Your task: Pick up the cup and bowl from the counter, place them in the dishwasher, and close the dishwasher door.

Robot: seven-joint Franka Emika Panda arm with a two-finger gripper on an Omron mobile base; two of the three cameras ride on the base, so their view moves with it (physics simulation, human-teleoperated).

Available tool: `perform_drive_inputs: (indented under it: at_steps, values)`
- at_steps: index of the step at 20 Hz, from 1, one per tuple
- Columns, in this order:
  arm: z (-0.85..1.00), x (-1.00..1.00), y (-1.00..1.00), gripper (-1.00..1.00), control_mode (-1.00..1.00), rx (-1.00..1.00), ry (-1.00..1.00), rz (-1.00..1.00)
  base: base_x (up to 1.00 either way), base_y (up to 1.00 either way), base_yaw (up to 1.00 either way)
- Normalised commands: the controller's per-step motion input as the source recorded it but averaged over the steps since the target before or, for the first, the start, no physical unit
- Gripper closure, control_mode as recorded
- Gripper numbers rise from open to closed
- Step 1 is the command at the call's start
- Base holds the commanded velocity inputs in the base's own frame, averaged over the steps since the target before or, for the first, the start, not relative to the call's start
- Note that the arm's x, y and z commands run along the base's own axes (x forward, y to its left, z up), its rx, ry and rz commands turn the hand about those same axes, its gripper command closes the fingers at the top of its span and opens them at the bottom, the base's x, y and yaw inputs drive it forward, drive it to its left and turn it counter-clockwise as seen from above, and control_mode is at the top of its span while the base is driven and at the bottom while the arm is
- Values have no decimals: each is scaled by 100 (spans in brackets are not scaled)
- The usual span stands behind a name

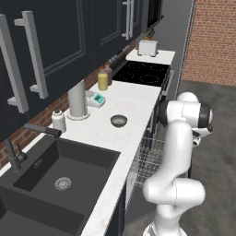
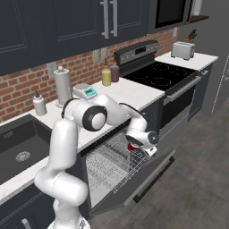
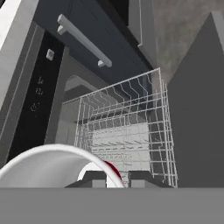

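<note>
The two-finger gripper [image 2: 134, 147] is clamped narrowly on the rim of the small red tapered cup [image 2: 132, 146] with a white inside, holding it just above the pulled-out silver wire-grid rack [image 2: 112, 161] of the dishwasher. In the hand view the cup's white rim [image 3: 48, 153] sits right at the fingertips [image 3: 94, 177], the rack [image 3: 131, 127] beyond. The small grey metallic bowl [image 1: 119, 120] rests on the long white marbled counter [image 1: 133, 101], well apart from the hand, and the flat dark dishwasher door [image 2: 147, 172] hangs open below the rack

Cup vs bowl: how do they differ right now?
The cup is red with a white inside; the bowl is grey metallic with a darker inside. The cup is held in the shut gripper above the dishwasher's wire rack; the bowl sits free on the counter. The cup looks taller, the bowl shallower. Both are small, round, open vessels.
</note>
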Motion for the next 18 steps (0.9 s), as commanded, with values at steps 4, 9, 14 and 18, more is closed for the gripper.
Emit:
perform_drive_inputs:
  at_steps: [4, 9, 14, 18]
  values:
    - [-52, 34, 0, 100, -100, 9, 0, 0, 0, 0, 0]
    - [-38, 53, 2, 100, -100, 7, 0, 0, 0, 0, 0]
    - [-36, 49, 15, 100, -100, 4, 0, 0, 0, 0, 0]
    - [-46, 32, 23, 100, -100, 2, 0, 0, 0, 0, 0]
